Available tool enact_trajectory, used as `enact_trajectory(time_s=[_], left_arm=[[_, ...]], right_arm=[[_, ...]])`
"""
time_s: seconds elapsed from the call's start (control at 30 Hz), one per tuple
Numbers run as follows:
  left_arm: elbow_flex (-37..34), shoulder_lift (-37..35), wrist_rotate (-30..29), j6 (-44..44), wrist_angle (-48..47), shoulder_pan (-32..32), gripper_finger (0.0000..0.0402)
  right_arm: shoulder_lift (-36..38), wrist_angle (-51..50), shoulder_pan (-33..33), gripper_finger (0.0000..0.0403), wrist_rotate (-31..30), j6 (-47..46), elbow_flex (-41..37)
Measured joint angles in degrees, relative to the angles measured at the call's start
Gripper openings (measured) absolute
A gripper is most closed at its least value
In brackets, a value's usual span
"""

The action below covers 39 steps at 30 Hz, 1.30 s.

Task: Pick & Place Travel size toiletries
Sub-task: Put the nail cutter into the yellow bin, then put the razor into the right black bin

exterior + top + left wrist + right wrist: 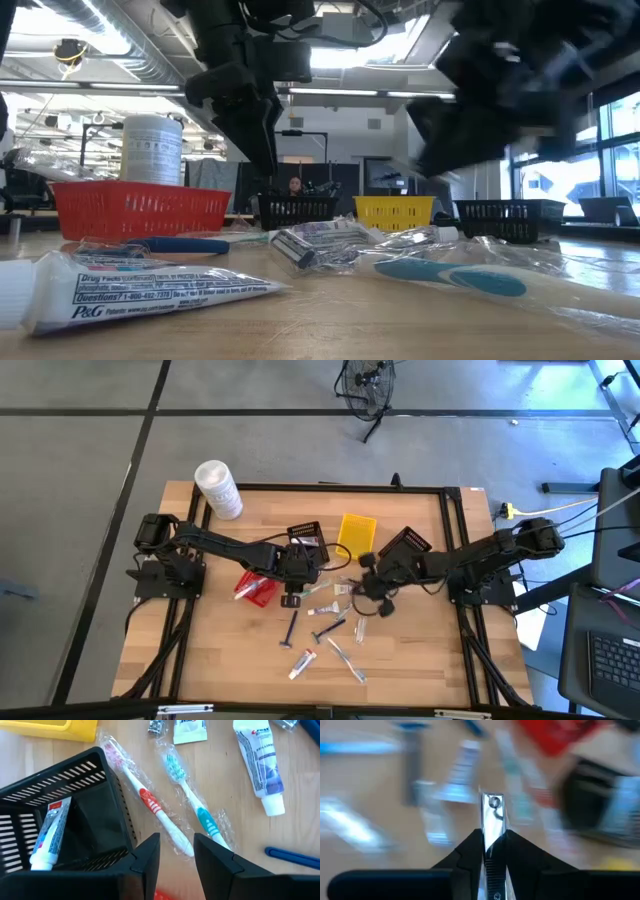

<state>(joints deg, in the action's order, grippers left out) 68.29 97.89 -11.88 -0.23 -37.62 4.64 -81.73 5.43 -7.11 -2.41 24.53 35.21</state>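
Travel size toiletries lie loose on the wooden table (220, 660): two wrapped toothbrushes (150, 802) (192, 795), a white toothpaste tube (260, 765), and several more tubes and sticks (325, 635). One tube (50, 832) lies inside a black basket (60, 785). My left gripper (176, 842) stands open above that basket's edge and the red-striped toothbrush, with nothing between its fingers. My right gripper (492, 837) hangs above the table's middle (365, 588), shut on a silvery nail clipper (492, 815). My right gripper pinches the nail clipper between its two fingers, by the clipper's narrow side edges near one end (492, 845). The fingers lie along it, and its other end (493, 802) sticks out forward past the fingertips. The clipper is lifted clear of the table.
A red basket (255, 588), a yellow basket (356, 532) and a second black basket (405, 548) stand around the middle. A white tub (218, 488) stands at the far left corner. The near part of the table holds only scattered toiletries.
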Motion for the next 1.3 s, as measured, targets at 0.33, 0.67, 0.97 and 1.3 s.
enact_trajectory(time_s=[0.33, 0.67, 0.97, 1.3], left_arm=[[0.0, 0.0, 0.0, -0.1, -0.6, 0.0, 0.0114], [0.0, 0.0, 0.0, -1.5, -1.0, 0.1, 0.0114], [0.0, 0.0, 0.0, -2.0, -1.1, 0.1, 0.0114], [0.0, 0.0, 0.0, -2.7, -2.6, 0.1, 0.0114]], right_arm=[[-0.5, -10.3, 15.7, 0.0051, -12.2, 2.8, 11.2], [-7.7, -5.6, 24.7, 0.0095, -4.3, 1.4, 10.0], [-11.1, -5.4, 25.0, 0.0097, -8.2, 1.7, 10.3], [-9.2, -6.7, 19.4, 0.014, 2.0, -4.3, 17.1]])
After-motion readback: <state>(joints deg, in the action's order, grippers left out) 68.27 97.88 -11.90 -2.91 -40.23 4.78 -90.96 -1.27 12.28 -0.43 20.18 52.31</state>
